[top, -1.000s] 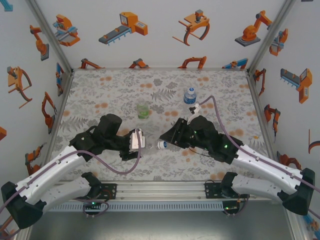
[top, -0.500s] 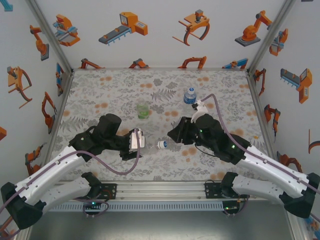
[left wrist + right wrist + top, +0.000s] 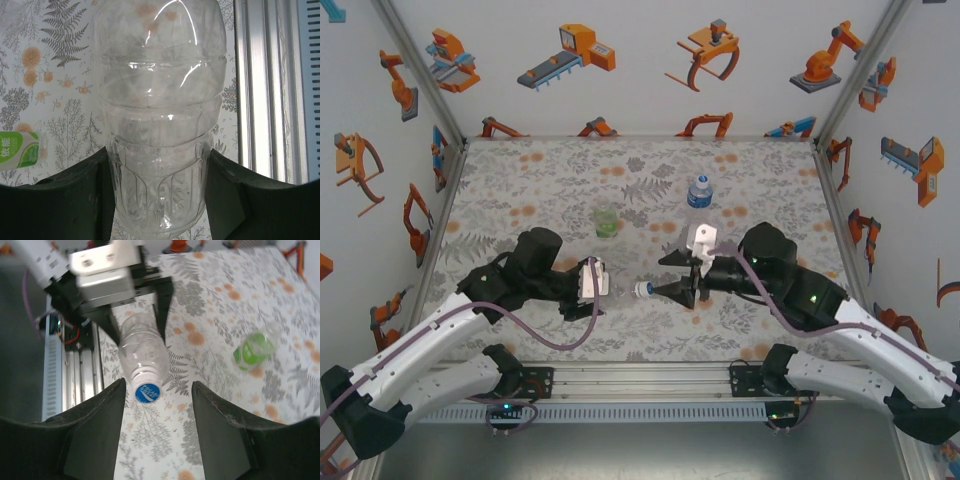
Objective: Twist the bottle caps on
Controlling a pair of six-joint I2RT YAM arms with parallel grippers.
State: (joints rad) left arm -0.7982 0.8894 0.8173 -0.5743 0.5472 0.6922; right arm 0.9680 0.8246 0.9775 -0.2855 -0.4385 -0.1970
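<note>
My left gripper [image 3: 594,281] is shut on the base of a colourless bottle [image 3: 623,290], held tilted above the table with its neck pointing right. A white cap with a blue printed top [image 3: 642,290] sits on that neck. In the left wrist view the bottle [image 3: 159,125] fills the space between the fingers [image 3: 75,200]. My right gripper [image 3: 658,277] stands open just right of the cap, apart from it. In the right wrist view the cap [image 3: 147,392] lies between the spread fingers [image 3: 95,430], touching neither. A green-tinted bottle [image 3: 607,221] and a blue-label bottle [image 3: 699,190] stand further back.
The floral table mat [image 3: 540,190] is bordered by white walls with orange robot prints. The aluminium rail [image 3: 640,380] runs along the near edge. The green bottle [image 3: 255,347] lies beyond and to the side of the held one in the right wrist view.
My right gripper opened off the cap and rose, its wrist turning. The left gripper and its bottle stayed still.
</note>
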